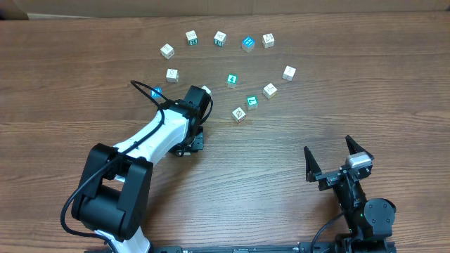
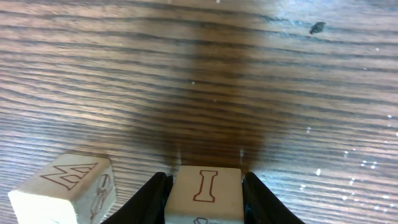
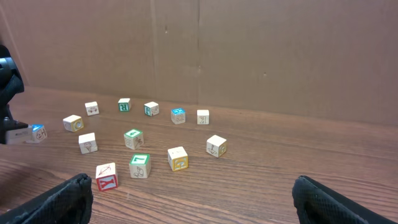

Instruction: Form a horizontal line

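Several small wooden letter blocks lie in a loose arc on the far half of the wooden table, from a block at the left (image 1: 166,50) to one at the right (image 1: 289,72). They also show in the right wrist view, among them a green-topped block (image 3: 140,165). My left gripper (image 2: 205,186) is shut on a cream block with a red letter I (image 2: 204,194), low over the table. This block also shows in the overhead view (image 1: 205,90). Another cream block, marked M (image 2: 62,190), lies just left of the left gripper. My right gripper (image 1: 337,158) is open and empty at the near right.
A blue-topped block (image 1: 156,93) lies beside the left arm's cable. Inner blocks (image 1: 231,80), (image 1: 239,114) sit right of the left gripper. A cardboard wall (image 3: 249,56) stands behind the table. Bare wood (image 1: 281,161) lies between the arms.
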You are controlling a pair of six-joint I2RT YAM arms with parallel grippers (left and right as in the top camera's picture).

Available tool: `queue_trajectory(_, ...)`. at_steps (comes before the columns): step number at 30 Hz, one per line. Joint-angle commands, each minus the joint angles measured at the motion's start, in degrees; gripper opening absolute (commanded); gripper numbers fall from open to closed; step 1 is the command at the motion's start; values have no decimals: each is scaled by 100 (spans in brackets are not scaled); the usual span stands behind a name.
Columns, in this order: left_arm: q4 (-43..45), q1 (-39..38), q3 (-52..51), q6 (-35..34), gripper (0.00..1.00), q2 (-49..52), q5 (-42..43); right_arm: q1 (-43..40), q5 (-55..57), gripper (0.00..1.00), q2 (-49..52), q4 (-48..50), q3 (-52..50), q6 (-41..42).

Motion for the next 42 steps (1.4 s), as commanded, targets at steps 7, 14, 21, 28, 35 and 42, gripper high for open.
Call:
queue_trajectory(7,22,-20,-42,-168,34,85,-531,-11,55,100,-68,28,-57,13)
queue_trajectory(14,24,-20,-42,-166,34,85,-651,-11,55,100,-68,28,-57,13)
queue_trajectory(21,68,-20,-42,-79,34,85,-667,-11,55,100,-68,28,-57,13)
queue_trajectory(28,83,-20,-42,76,29,85,-667,-11,55,100,-68,28,-57,13)
queue_trajectory(35,70,-20,-42,184,29,85,-667,-11,55,100,-68,28,-57,13)
queue_trajectory(42,-11,-20,-42,264,29,85,-664,-11,55,100,-68,28,-57,13)
